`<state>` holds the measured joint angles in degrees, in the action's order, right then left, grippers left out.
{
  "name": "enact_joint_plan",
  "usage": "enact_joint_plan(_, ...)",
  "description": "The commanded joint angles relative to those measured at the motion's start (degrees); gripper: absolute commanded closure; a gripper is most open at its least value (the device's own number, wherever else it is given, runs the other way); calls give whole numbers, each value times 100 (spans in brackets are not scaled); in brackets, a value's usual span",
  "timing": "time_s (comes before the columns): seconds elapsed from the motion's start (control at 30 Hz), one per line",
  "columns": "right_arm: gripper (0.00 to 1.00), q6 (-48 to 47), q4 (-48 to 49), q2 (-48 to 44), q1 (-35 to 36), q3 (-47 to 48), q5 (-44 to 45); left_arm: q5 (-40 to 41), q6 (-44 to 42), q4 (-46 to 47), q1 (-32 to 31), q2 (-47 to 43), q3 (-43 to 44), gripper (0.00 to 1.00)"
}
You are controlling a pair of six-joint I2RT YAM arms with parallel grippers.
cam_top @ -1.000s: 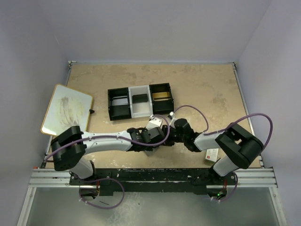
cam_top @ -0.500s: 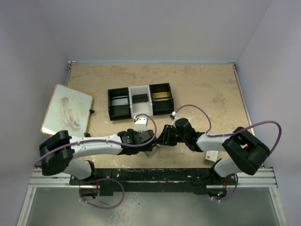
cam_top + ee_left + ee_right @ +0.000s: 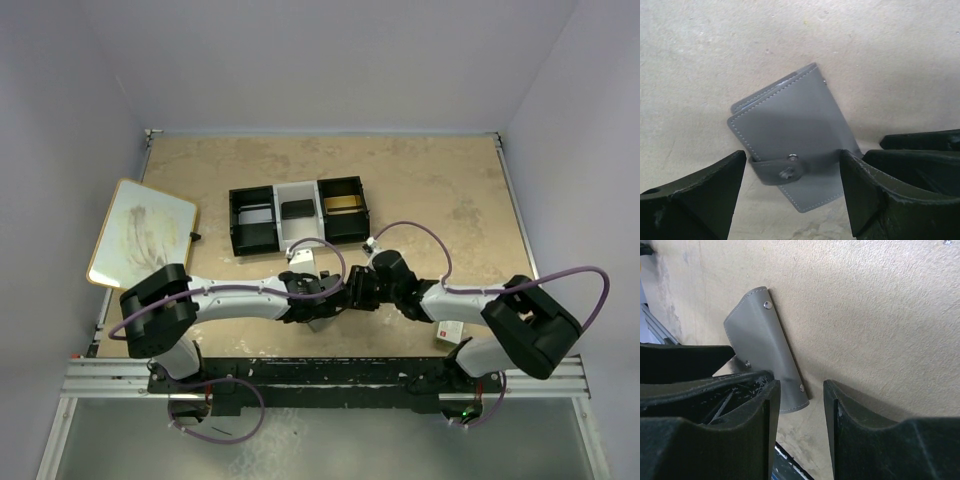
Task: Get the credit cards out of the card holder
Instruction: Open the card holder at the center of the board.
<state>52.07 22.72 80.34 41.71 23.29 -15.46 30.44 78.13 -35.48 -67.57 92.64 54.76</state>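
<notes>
Beige table [image 3: 450,190], grey card holder [image 3: 790,135], three-compartment tray [image 3: 233,220], small box [image 3: 450,328]

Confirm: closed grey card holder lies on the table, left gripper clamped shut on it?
One thing is wrong: the left gripper is not clamped shut. Its jaws stand wide open, astride the near end of the card holder, which is closed and lies on the table. The left wrist view shows it.

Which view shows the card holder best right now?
Left wrist: the card holder lies closed, nearly whole face and snap strap visible. Right wrist shows it slanted, partly behind the right claw. Top view barely shows it.
</notes>
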Motion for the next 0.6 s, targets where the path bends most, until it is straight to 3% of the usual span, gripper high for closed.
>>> enact_joint_plan(0.0, 57, -131, -49, -141, 12, 47, 132, 136, 429, -441, 7, -46, 183, 28)
enact_joint_plan(0.13, 57, -148, -2, -122, 12, -32, 76, 204, 310, -565, 11, -80, 152, 28)
enact_joint_plan(0.4, 57, -199, -110, -282, 12, -107, 26, 213, 187, -676, 12, 54, 260, 45)
enact_joint_plan(0.57, 57, -224, -225, -382, 12, -119, 65, 244, 302, -688, -6, -142, 117, 51)
